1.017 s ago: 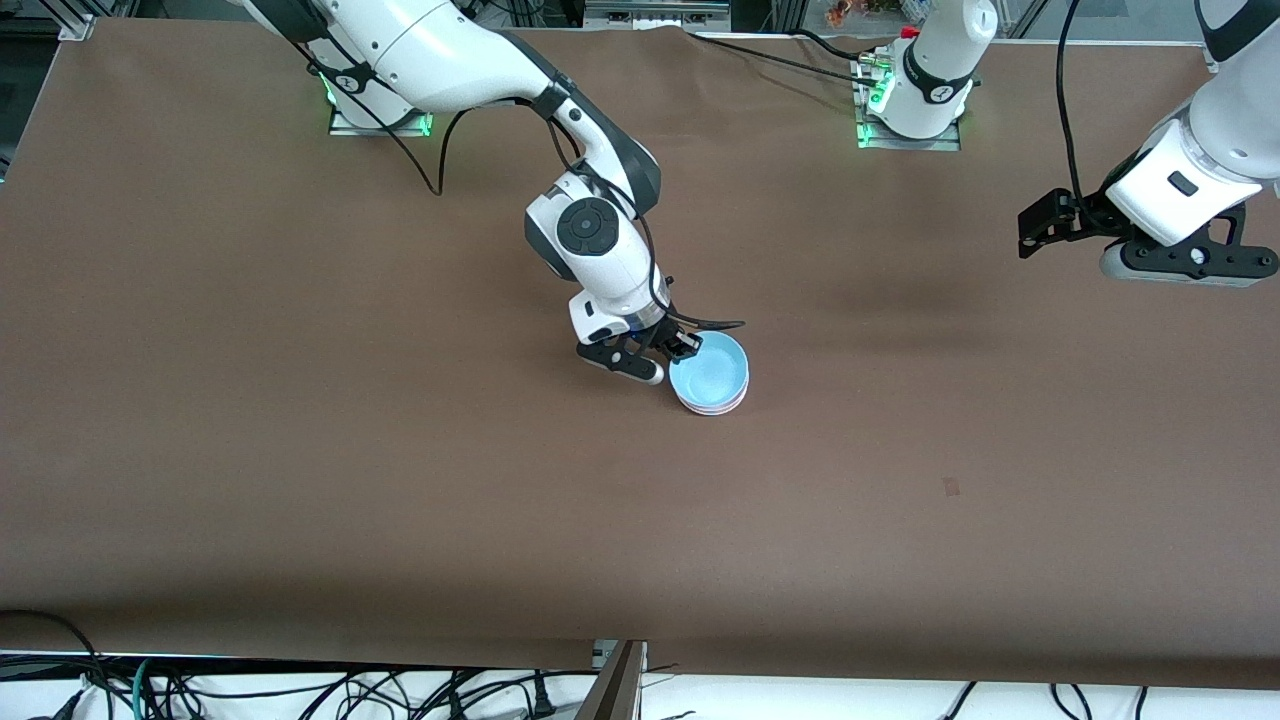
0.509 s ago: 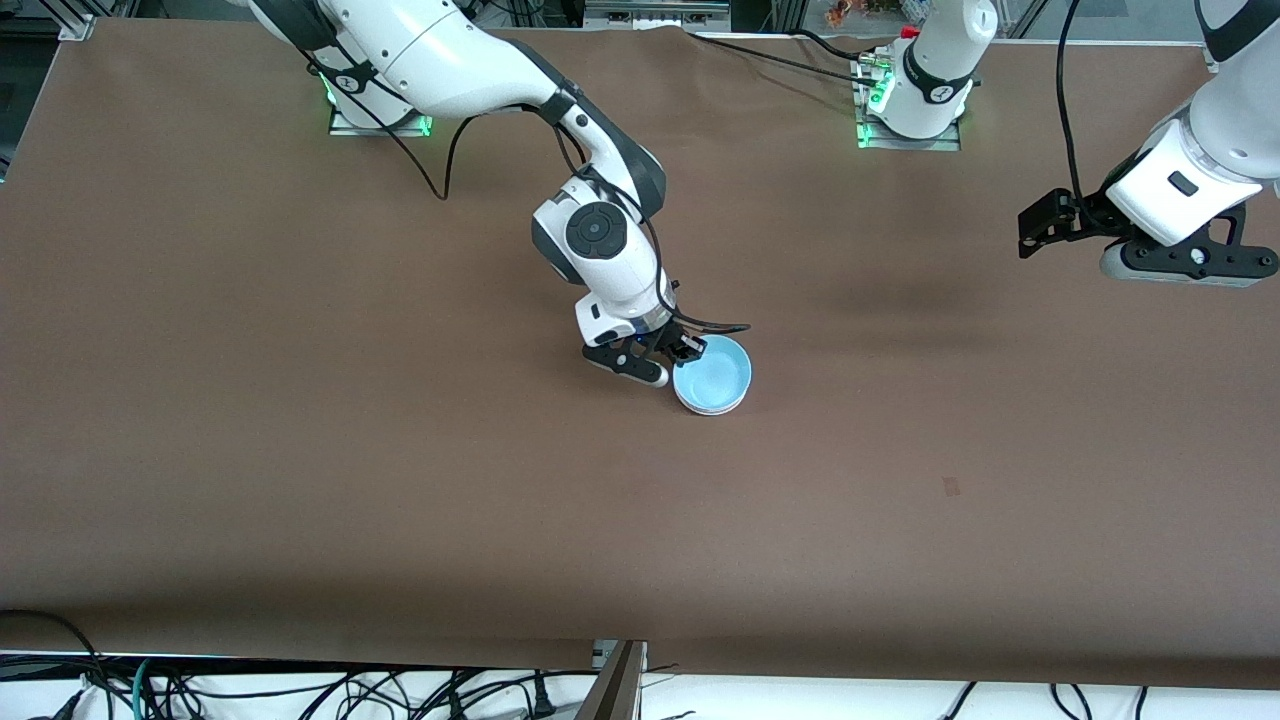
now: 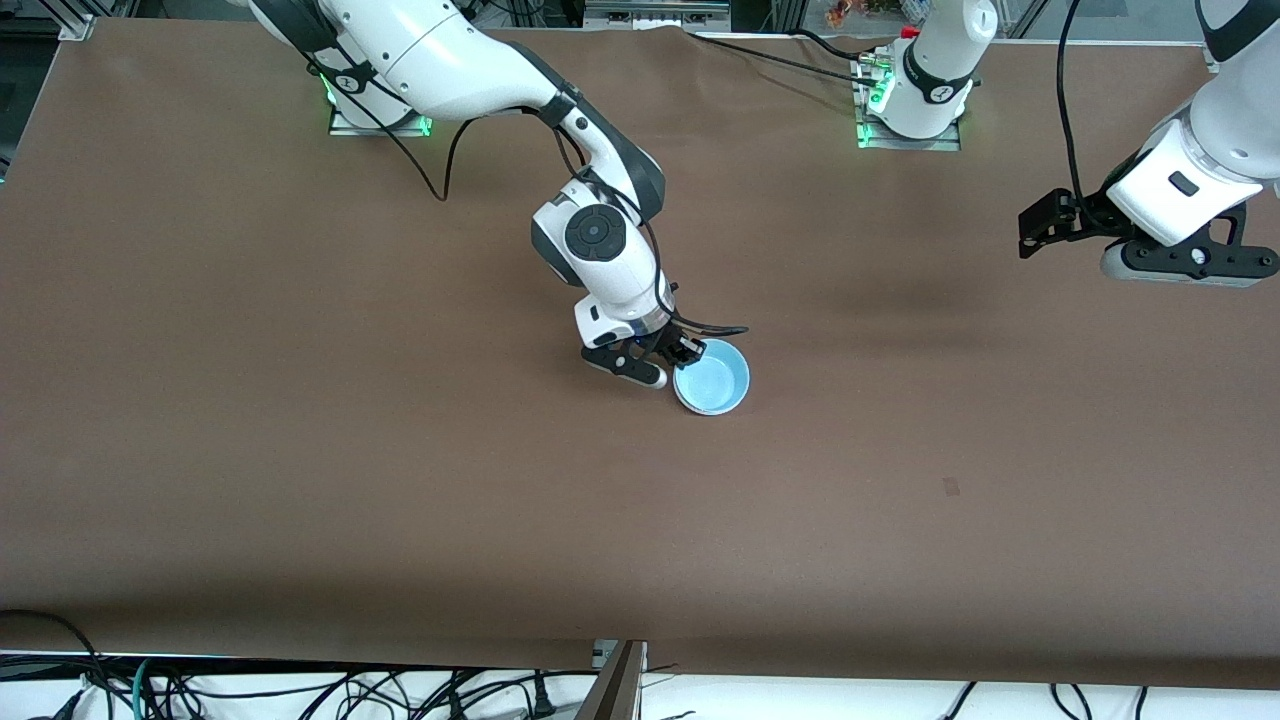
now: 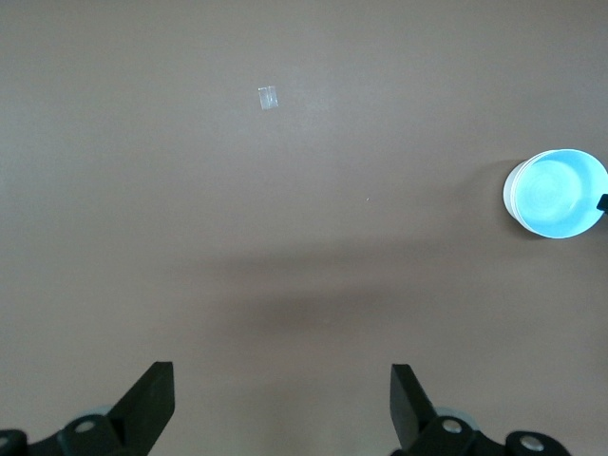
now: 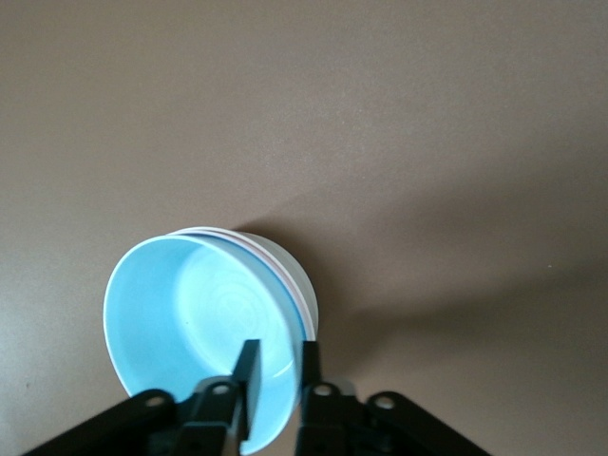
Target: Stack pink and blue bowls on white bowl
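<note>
Mid-table in the front view, the blue bowl (image 3: 711, 378) sits nested on the stack, w/ only a thin pale rim of what's under it showing; the pink bowl and white bowl can't be told apart from here. Right gripper (image 3: 684, 352) is at the bowl's rim on the right arm's side, fingers opening around it, prob. to let it go. Bare table (image 3: 300, 450) all round, edges well apart, so plenty of room to lift away. Left gripper (image 3: 1180, 262) waits over the left arm's end. Left wrist view: left gripper (image 4: 281, 404) spread wide, nothing between; stack (image 4: 557, 193) well apart. Right wrist view: fingers (image 5: 249, 380) parted around the blue bowl's wall (image 5: 195, 328), one inside, one outside; white bowl (image 5: 302, 285) and a pink edge (image 5: 285, 284) peek out below.
</note>
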Robot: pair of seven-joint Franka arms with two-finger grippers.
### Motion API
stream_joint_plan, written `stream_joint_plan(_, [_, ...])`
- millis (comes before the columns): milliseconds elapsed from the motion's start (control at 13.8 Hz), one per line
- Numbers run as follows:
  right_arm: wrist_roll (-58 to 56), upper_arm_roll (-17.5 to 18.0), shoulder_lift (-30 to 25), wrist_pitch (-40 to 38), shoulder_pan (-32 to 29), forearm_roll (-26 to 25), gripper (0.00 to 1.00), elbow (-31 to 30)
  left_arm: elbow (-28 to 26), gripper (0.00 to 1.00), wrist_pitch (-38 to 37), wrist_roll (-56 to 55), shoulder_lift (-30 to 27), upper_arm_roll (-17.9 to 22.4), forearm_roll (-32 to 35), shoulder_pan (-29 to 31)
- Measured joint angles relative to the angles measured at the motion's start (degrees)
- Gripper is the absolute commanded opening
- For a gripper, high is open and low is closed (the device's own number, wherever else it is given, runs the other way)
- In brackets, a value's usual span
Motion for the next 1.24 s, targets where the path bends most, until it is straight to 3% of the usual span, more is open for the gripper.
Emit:
stream_joint_plan(145, [3.1,0.0,0.0,0.0,0.0,0.0,0.89,0.9,0.0,1.00,0.0,0.0,0.0,0.0,0.0,0.0])
stream_joint_plan(291, [4.4,0.0,-0.1,0.0,0.1,-0.1,0.98,2.1,0.0,1.00,0.0,0.0,0.0,0.0,0.0,0.0])
stream_joint_plan(509, [4.5,0.0,-1.8,-4.1,0.3,-0.9,0.98,3.6,0.0,1.00,0.0,0.0,0.0,0.0,0.0,0.0])
stream_joint_plan(872, [0.1,-3.6,-13.4,-24.1,-0.8,-3.1,0.98,4.5,0.0,1.00,0.0,0.0,0.0,0.0,0.0,0.1])
stream_joint_plan(1090, [-16.1,-5.2,-22.8,-39.2,-7.8,3.5,0.99,4.4,0.0,1.00,0.0,0.0,0.0,0.0,0.0,0.2])
stream_joint_plan(1235, [-28.6,-8.3,-28.2,-49.5,-12.6,7.2,0.99,4.2,0.0,1.00,0.0,0.0,0.0,0.0,0.0,0.2])
